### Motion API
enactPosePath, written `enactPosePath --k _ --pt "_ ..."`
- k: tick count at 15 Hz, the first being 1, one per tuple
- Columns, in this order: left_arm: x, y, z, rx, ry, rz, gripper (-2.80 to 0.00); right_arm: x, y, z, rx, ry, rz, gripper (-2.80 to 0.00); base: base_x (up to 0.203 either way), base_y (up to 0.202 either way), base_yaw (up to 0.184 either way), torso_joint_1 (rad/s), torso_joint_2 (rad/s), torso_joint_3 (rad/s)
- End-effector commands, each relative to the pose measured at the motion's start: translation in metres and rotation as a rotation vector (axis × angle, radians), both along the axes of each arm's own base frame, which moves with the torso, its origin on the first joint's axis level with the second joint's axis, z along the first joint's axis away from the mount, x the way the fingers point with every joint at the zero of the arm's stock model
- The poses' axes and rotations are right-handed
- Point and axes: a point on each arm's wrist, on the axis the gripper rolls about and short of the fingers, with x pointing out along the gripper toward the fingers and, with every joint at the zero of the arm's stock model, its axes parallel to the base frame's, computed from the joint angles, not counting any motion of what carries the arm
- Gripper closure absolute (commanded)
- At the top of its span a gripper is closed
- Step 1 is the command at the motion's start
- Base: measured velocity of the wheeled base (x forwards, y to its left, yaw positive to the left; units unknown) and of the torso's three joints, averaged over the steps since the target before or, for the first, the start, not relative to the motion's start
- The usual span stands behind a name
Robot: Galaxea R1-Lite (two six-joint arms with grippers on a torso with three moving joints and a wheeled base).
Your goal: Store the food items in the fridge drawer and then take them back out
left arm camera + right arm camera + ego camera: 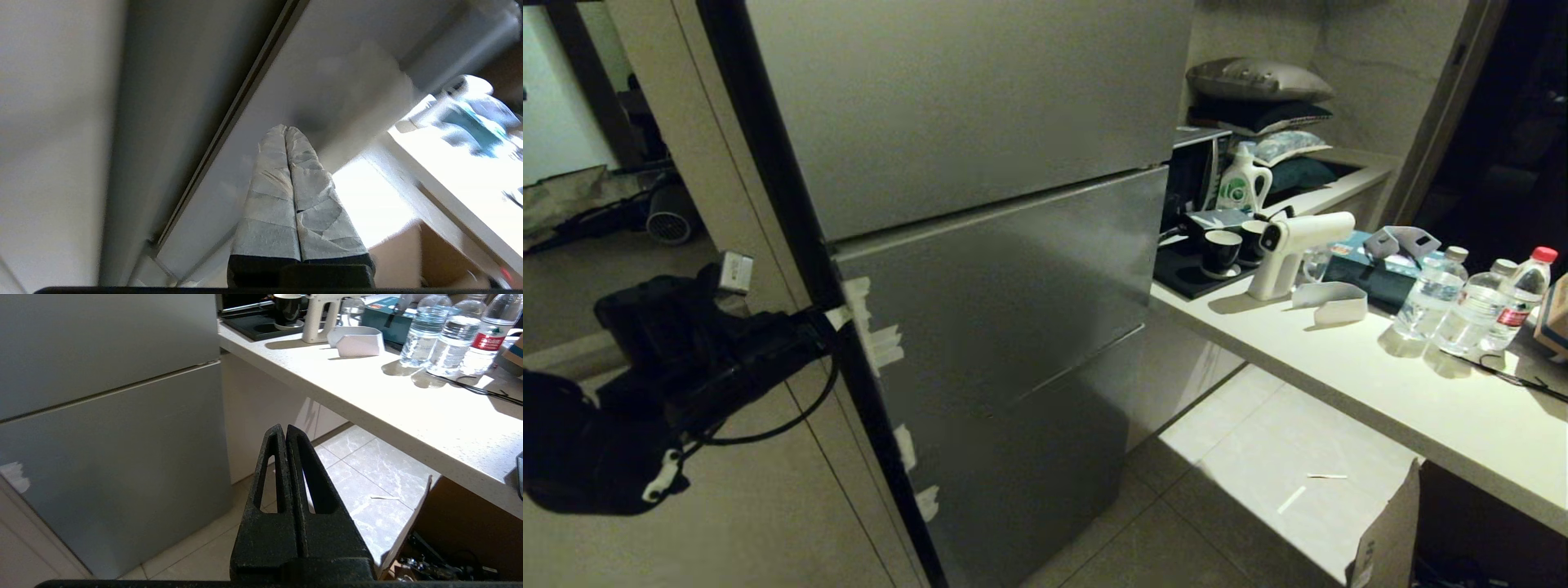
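The grey fridge (pixel 1013 278) stands with its door panels closed, so the fridge drawer and the food items are hidden. My left gripper (pixel 837 317) is at the left edge of the middle door panel, beside whitish tape scraps (pixel 876 336). In the left wrist view the left gripper (pixel 286 128) has its tape-wrapped fingers (pixel 269 196) pressed together with nothing between them, pointing at the grey door face (pixel 253 171). My right gripper (pixel 285 428) hangs parked and shut over the floor tiles, and does not show in the head view.
A pale counter (pixel 1380 384) runs to the right of the fridge. It carries water bottles (pixel 1433 294), a white spray gun (pixel 1290 253) and black cups (pixel 1221 251). An open cardboard box (pixel 1388 531) stands on the floor under it. A pale wall panel (pixel 752 506) lies left of the fridge.
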Motion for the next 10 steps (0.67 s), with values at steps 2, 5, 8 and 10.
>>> enactPosePath --k 2,5,8,10 --pt "-0.005 0.001 -0.002 -0.003 -0.003 0.004 0.0 0.002 0.0 -0.008 0.0 0.03 0.0 0.0 0.0 0.0 0.0 0.0 0.0 0.0" --pt "-0.011 0.001 -0.003 0.0 -0.002 0.003 0.0 0.002 0.0 -0.008 0.0 0.03 0.0 0.0 0.0 0.0 0.0 0.0 0.0 0.0" --pt "-0.027 -0.006 0.001 0.0 -0.004 -0.022 0.0 0.002 0.0 -0.008 0.0 0.03 0.0 0.0 0.0 0.0 0.0 0.0 0.0 0.0" --pt "-0.046 -0.017 0.004 0.0 -0.004 -0.065 0.0 0.002 0.0 -0.008 0.0 0.03 0.0 0.0 0.0 0.0 0.0 0.0 0.0 0.0"
